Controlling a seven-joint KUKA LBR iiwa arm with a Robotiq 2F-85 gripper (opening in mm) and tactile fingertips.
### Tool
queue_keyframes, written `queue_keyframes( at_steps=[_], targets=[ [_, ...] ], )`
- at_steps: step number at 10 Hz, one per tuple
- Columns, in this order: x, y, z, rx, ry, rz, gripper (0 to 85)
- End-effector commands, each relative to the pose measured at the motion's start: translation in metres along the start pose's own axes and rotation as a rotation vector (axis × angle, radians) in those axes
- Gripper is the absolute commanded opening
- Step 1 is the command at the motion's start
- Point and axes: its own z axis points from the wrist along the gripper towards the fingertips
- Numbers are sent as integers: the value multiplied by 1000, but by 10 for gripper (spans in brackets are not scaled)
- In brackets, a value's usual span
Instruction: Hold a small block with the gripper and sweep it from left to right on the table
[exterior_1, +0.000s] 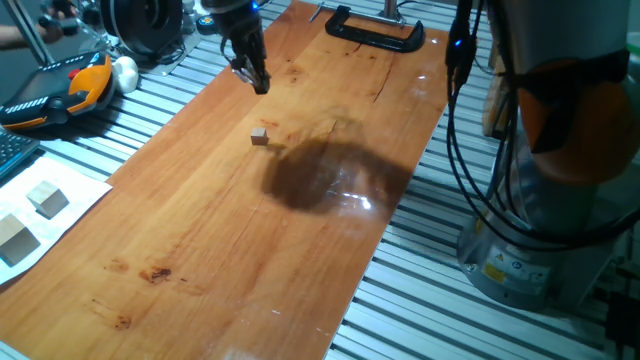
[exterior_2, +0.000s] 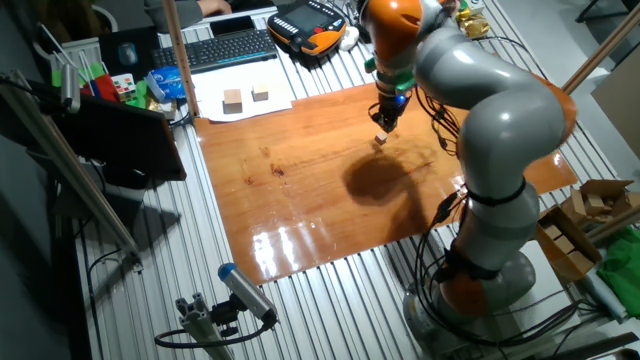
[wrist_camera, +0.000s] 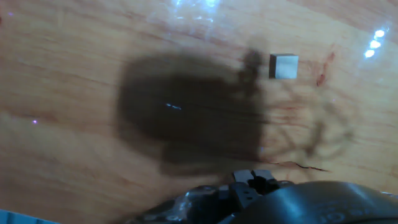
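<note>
small block lies free on table, beside edge of dark arm shadow, apart from gripper. gripper hangs above board, nothing between fingers; fingers look close together, gap hard to judge. two larger wooden cubes on paper off board.

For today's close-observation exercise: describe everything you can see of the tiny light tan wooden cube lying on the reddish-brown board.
The tiny light tan wooden cube is a plain, sharp-edged block of pale, unpainted-looking wood. It sits flat on the glossy reddish-brown wooden board, touching nothing else, beside the arm's dark shadow. The black two-fingered gripper hangs above the board, apart from it, not gripping it. In the hand view its top face looks greyish-white.
</note>
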Motion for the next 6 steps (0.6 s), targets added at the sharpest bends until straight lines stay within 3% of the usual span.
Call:
queue_keyframes(
  at_steps=[1,3,5,6],
  targets=[
    [0,0,0,-24,-31,34,7],
    [0,0,0,-15,-45,115,7],
    [0,0,0,29,-55,161,7],
    [0,0,0,-11,-67,155,7]
  ],
)
